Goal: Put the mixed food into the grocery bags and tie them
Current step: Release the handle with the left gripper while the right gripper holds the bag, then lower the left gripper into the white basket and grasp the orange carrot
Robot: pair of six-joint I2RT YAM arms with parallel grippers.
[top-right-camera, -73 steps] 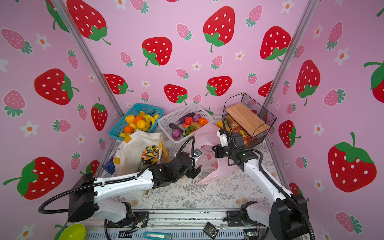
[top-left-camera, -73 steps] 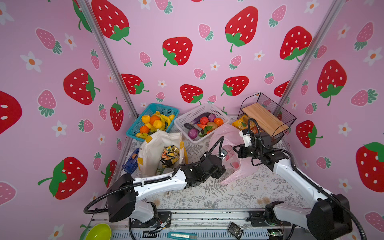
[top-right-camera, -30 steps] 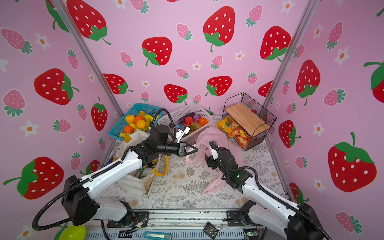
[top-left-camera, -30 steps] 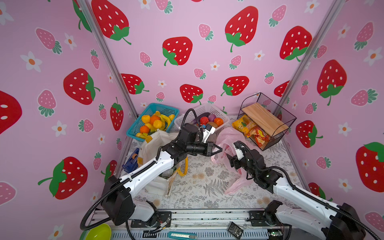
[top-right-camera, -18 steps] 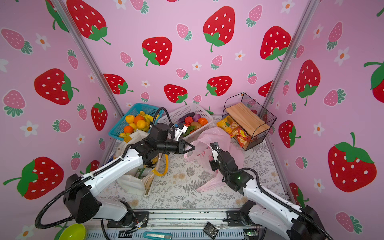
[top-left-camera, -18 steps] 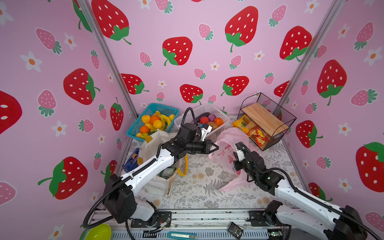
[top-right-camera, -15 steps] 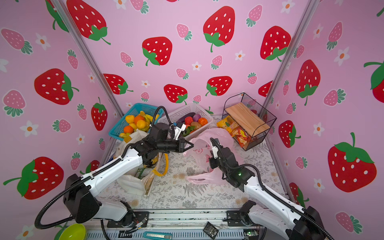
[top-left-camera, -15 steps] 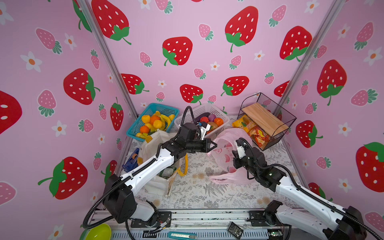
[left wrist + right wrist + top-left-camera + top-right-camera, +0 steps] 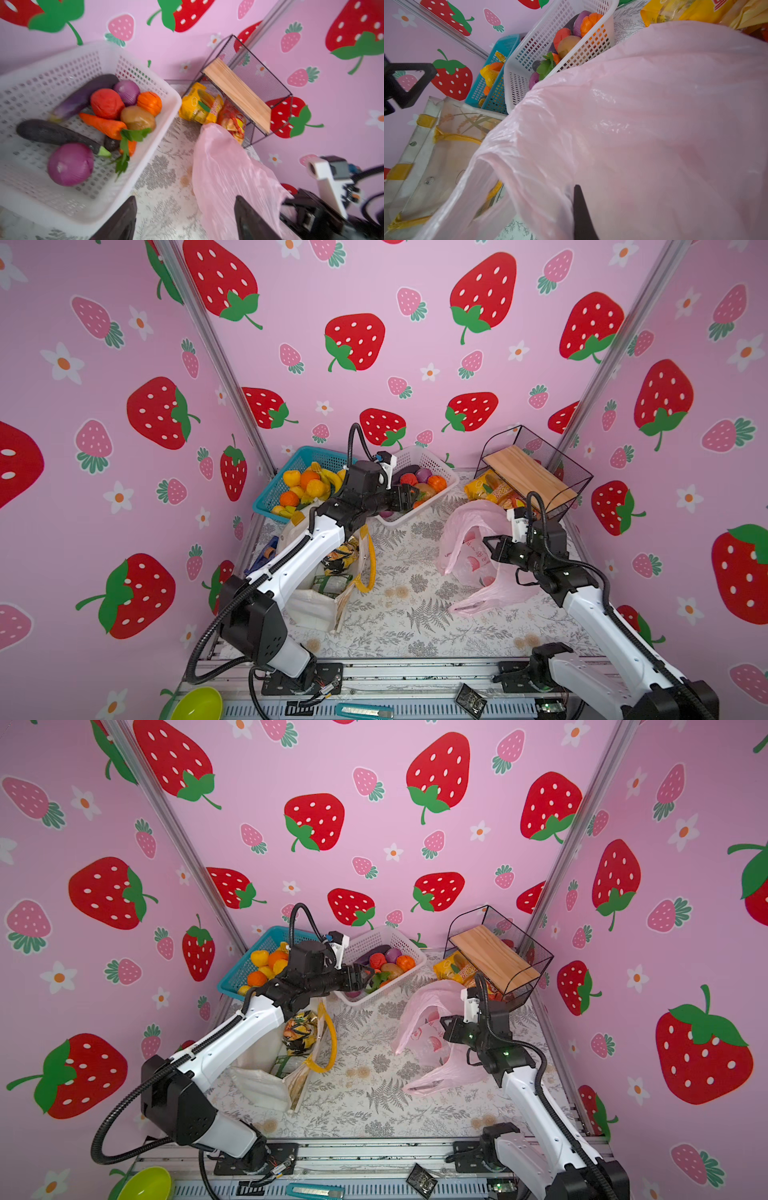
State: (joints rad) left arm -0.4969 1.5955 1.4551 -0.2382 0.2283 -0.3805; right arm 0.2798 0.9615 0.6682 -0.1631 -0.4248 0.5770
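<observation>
The pink plastic bag [image 9: 469, 539] [image 9: 419, 1019] stands puffed up right of centre. My right gripper [image 9: 488, 545] [image 9: 444, 1025] is shut on its film; in the right wrist view the bag [image 9: 633, 124] covers all but one dark finger of that gripper [image 9: 576, 190]. My left gripper [image 9: 409, 497] [image 9: 185, 209] hangs open and holds nothing, between the bag [image 9: 228, 176] and the white basket [image 9: 170, 97]. That basket holds a carrot [image 9: 101, 124], tomato [image 9: 107, 104], onion [image 9: 70, 164] and potato [image 9: 138, 117]. The white tote [image 9: 316, 605] with snack packets [image 9: 343, 556] leans under my left arm.
A blue basket [image 9: 307, 456] of fruit stands at the back left. A black wire rack [image 9: 536, 472] with a wooden shelf stands at the back right, with yellow and red snack packets [image 9: 197, 108] under it. Pink walls close in three sides.
My left gripper let go of the pink bag, opened and drew back toward the white basket. My right gripper shut on the bag and carried it up and to the right.
</observation>
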